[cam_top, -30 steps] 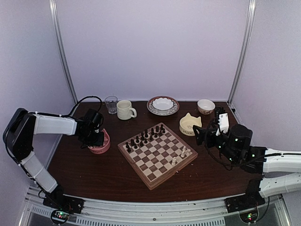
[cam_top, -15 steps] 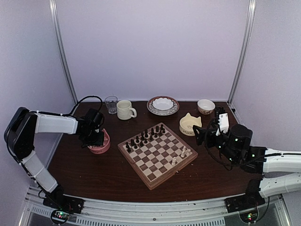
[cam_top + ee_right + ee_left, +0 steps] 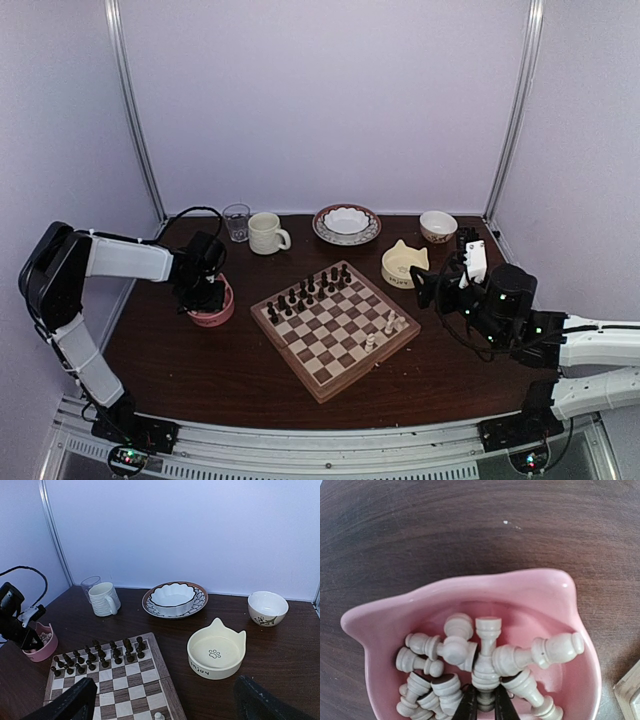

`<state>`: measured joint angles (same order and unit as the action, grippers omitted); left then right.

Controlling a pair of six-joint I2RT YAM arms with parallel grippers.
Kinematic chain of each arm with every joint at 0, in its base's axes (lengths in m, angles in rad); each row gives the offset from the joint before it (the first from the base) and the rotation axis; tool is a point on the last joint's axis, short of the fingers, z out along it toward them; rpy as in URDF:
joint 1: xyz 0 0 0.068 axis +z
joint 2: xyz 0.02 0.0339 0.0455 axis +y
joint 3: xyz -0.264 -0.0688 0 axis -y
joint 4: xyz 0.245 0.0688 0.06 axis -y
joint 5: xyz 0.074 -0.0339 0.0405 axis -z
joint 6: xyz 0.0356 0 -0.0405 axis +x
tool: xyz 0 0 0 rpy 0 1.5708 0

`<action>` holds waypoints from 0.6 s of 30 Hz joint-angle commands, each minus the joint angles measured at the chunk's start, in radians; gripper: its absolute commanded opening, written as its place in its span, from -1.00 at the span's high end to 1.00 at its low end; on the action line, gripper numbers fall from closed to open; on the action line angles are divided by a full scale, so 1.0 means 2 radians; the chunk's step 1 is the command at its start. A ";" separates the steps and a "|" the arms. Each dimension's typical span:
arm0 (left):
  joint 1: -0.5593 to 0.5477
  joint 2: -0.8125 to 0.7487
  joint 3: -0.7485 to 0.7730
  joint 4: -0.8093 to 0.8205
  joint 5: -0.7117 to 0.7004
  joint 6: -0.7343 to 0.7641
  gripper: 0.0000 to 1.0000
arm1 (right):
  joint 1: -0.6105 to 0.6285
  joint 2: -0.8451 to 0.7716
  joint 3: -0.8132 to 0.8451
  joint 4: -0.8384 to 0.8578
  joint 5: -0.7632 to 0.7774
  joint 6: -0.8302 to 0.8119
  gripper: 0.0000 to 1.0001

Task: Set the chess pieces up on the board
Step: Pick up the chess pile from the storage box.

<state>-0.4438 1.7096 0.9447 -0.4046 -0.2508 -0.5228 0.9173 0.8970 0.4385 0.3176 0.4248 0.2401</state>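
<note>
The left gripper (image 3: 486,707) is down inside the pink cat-eared ceramic bowl (image 3: 470,587) and clenched on one cream-white wooden chess piece (image 3: 486,672). Its dark fingers (image 3: 470,705) pinch the near end of that piece from either side. The piece's long axis runs straight on from the fingers, its flat-topped end pointing away from the wrist. Whether it stands truly upright in the bowl I cannot tell. The other cream-white pieces (image 3: 437,652) lie tumbled around it, several touching it — a lift looks likely to jostle them.

What the coming move turns on is direction. The square wooden chessboard with light and dark brown checks (image 3: 330,352) lies to the right of the bowl on the dark wooden surface (image 3: 470,525), near it but apart, and one corner shows at the lower right edge of the left wrist view. The dark brown-black pieces (image 3: 305,290) fill the board's far-left rows. A few cream ones (image 3: 390,323) stand at the opposite, right-hand side, so the held piece probably has to cross the whole board.

The left arm is at the bowl. The right gripper (image 3: 440,285) — jaws spread wide, holding nothing — hangs beyond the board's right edge, nearer the cream side.
</note>
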 commanded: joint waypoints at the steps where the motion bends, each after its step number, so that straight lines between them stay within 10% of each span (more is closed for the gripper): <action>1: 0.003 -0.006 -0.002 -0.018 0.002 -0.002 0.82 | -0.003 -0.006 0.004 0.005 -0.001 0.003 -0.98; 18: 0.003 -0.221 -0.082 -0.021 0.038 0.001 0.90 | -0.003 0.007 0.007 0.011 -0.011 -0.002 -0.97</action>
<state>-0.4438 1.3121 0.8051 -0.4465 -0.2096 -0.5228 0.9173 0.9035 0.4385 0.3187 0.4202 0.2394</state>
